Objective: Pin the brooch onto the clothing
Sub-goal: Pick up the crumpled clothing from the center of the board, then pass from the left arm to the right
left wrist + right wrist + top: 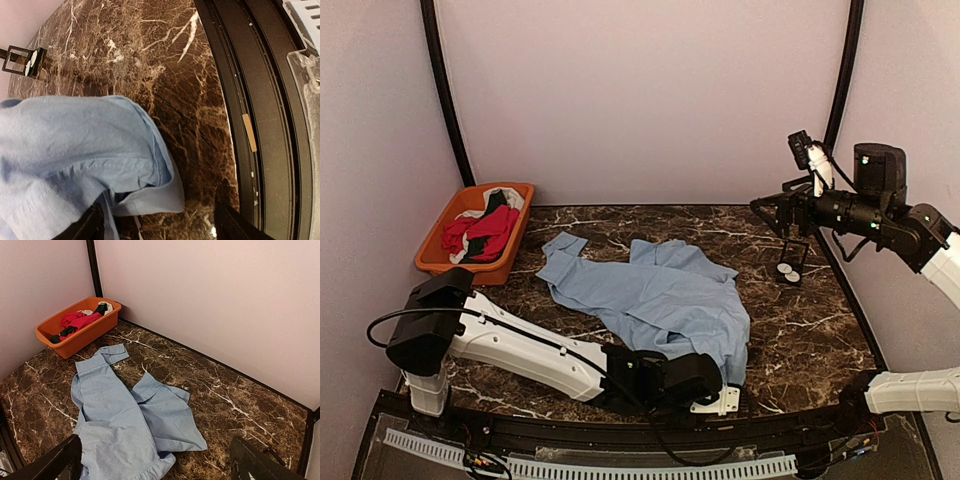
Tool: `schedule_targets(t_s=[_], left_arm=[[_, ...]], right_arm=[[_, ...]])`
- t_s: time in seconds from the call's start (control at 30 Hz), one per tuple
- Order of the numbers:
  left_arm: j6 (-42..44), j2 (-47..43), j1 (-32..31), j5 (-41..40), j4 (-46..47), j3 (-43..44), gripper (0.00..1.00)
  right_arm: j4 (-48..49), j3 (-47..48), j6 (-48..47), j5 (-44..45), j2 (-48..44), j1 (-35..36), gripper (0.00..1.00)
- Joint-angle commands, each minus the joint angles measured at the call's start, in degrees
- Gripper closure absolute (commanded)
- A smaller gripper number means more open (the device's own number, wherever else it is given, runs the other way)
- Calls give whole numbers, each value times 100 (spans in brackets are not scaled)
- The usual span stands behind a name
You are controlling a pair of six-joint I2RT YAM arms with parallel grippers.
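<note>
Light blue shirt (660,300) lies crumpled in the middle of the marble bench (820,330), collar end toward the upper left of the top view, near hem at lower centre

Handling, my judgement: thin woven cotton, light and limp. It will drape, slide a little on polished stone, and bunch if pushed. Best hold is a doubled, stitched edge (hem or cuff), which gives the thickness to pinch

Left fingers (87,230): well apart, straddling the stitched folded edge at the bottom of the left wrist frame; nothing clamped

Right fingers (60,460): spread wide and empty, raised over the far right of the bench

Small black stand (792,258) at right of the top view carries pale discs (787,269), probably the brooch; too small to be sure

Views:
- top: whole layout, plus orange basket (435,258) of red, black and white garments at upper left; left arm hides the near hem
- left wrist: seam and fold in close, stand at upper left
- right wrist: shirt's full spread and collar; stand partly in view at lower right
</note>
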Motion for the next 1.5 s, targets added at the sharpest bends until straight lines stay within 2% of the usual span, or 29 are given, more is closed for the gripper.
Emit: schedule_targets(t_s=[0.0,0.1,0.27,0.37,0.5,0.57,0.63,0.67,0.77,0.87,1.0,1.23,1.37,1.47], left_arm=[[-150,336,-84,-345,-65,359,26],[-201,534,-107,-599,-256,526,33],[-424,701,-144,-600,-417,709,36],[-600,781,-156,-614,-450,754,43],[-722,911,-156,-840,-436,796,48],[-727,951,-152,-949,-399,803,58],[-721,956,-158,-1050,-358,804,72],[-715,956,-158,-1089,-347,804,82],[-701,897,-156,-1245,-413,880,98],[-694,533,-135,-1306,-522,884,99],[-873,-268,70,-1131,-982,938,99],[-1230,-1902,759,-488,-1935,996,99],[-1279,-2236,948,-346,-2480,1337,99],[-1290,-2310,1024,-238,-2779,1584,99]], right_arm=[[94,27,164,-16,-108,40,1],[97,32,170,-7,-135,41,1],[115,-3,152,0,-142,42,1],[132,-32,162,-17,-131,42,1],[149,-60,164,-46,-129,40,1],[147,-61,168,-52,-119,42,1],[131,-45,155,-52,-97,42,1],[122,-32,141,-50,-91,42,1],[96,-25,-51,-144,-97,41,1],[99,-221,-776,-609,-178,42,1],[642,-811,-1462,-1158,-475,40,1],[1078,-953,-1897,-1990,-722,41,1],[965,-909,-2154,-2943,-786,42,1],[1366,-974,-1978,-3804,-840,39,1]])
